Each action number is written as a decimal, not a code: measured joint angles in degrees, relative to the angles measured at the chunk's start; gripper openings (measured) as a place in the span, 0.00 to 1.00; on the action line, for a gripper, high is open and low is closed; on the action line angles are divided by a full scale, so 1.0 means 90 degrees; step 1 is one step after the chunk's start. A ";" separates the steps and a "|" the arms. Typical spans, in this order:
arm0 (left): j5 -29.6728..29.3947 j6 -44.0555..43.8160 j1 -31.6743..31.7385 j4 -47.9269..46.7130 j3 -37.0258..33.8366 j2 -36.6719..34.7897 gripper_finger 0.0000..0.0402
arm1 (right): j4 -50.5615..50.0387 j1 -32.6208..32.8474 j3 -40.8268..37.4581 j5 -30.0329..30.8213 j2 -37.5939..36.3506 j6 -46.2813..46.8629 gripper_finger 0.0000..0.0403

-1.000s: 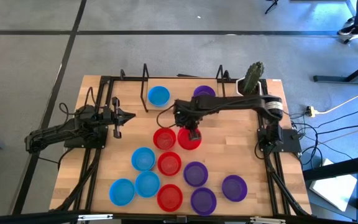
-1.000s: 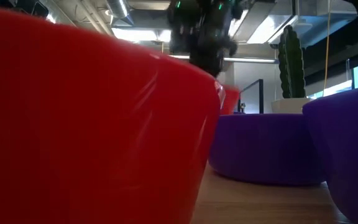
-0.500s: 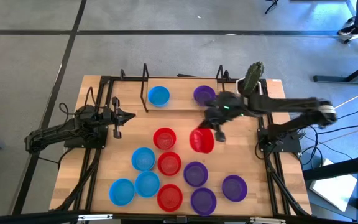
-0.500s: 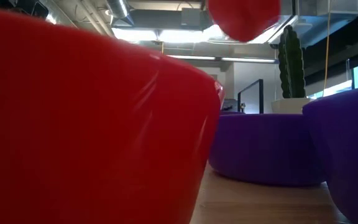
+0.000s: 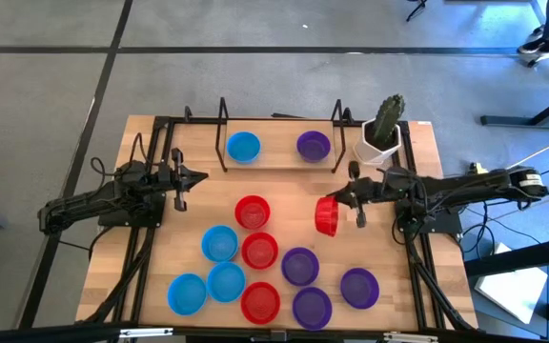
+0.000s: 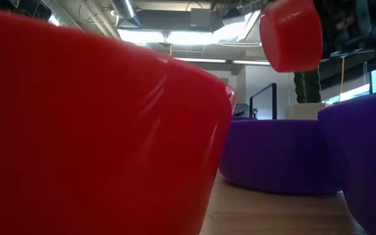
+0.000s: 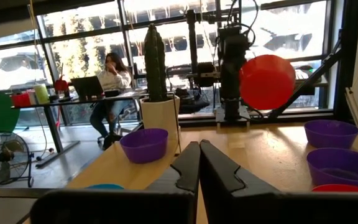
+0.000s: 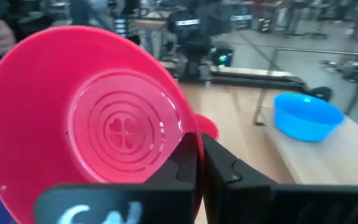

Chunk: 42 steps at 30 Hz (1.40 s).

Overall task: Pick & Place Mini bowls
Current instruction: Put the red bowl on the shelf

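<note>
The mini bowls are twelve in all, spread over the wooden worktop (image 5: 193,195), which is the largest thing in sight, with a dark metal frame (image 5: 225,143) standing on it. Four bowls are purple: one (image 5: 313,146) sits on the raised strip at the far edge, just beside the white pot with a cactus (image 5: 381,133), and three sit near the front: (image 5: 299,266), (image 5: 312,307) and (image 5: 358,287). Four are blue: one (image 5: 243,146) on the same raised strip, and three at the front left: (image 5: 220,243), (image 5: 227,281) and (image 5: 187,292). Four are red: three rest on the worktop at (image 5: 253,211), (image 5: 259,251) and (image 5: 260,302).

The fourth red bowl (image 5: 326,216) is off the worktop, tipped on its edge in the right gripper (image 5: 348,202), right of centre. The right wrist view shows the two dark fingers (image 8: 219,165) closed narrowly on its rim, the bowl's inside facing the camera. In the low view the held bowl (image 6: 291,34) hangs high above the purple ones.

The left gripper (image 5: 184,179) waits over the worktop's left edge, well apart from the bowls, its fingers (image 7: 188,165) pressed together with nothing between them.
</note>
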 joint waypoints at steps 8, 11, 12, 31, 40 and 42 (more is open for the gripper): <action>0.0000 -0.0002 0.0000 -0.0010 0.0002 -0.0002 0.01 | -0.0680 0.0050 -0.0092 0.0018 -0.0170 0.0166 0.02; -0.0003 0.0000 0.0000 -0.0016 0.0000 0.0000 0.01 | -0.0768 0.0100 -0.0105 -0.0295 -0.0133 0.0012 0.02; -0.0002 -0.0001 0.0000 -0.0015 0.0000 -0.0001 0.01 | -0.0743 0.0115 -0.0100 -0.0388 -0.0138 -0.0026 0.02; 0.0000 0.0000 0.0000 -0.0022 0.0000 0.0000 0.02 | -0.0583 0.0100 -0.0093 -0.0403 -0.0208 -0.0147 0.01; 0.0004 -0.0001 0.0000 -0.0028 0.0001 0.0000 0.02 | -0.0588 0.0107 -0.0093 -0.0403 -0.0174 -0.0090 0.01; -0.0021 0.0000 0.0000 -0.0027 0.0002 0.0000 0.02 | -0.0588 0.0107 -0.0093 -0.0403 -0.0174 -0.0144 0.01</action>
